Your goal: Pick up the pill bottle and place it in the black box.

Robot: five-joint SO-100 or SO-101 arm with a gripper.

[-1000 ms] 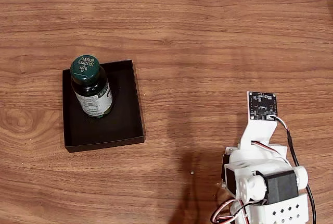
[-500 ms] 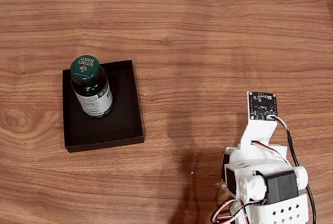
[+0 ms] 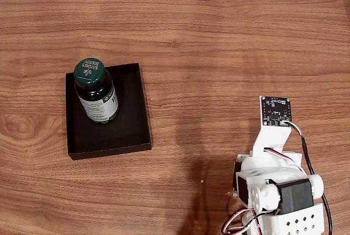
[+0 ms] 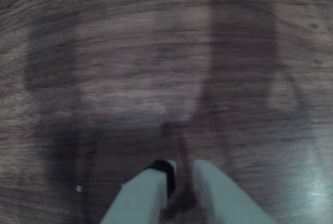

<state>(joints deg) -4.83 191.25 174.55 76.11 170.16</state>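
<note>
Upright, pill bottle (image 3: pixel 96 90) stands inside black box (image 3: pixel 107 111); gripper (image 4: pixel 179 177) (empty) nearly closed.

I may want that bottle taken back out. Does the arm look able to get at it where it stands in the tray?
Probably yes: the pill bottle stands upright in the black box, with bare table between it and the folded arm.

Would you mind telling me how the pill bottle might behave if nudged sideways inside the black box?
The pill bottle stands upright and is tall for its base, so it may tip. Once down, its round body would probably roll until the low wall of the black box stops it.
</note>
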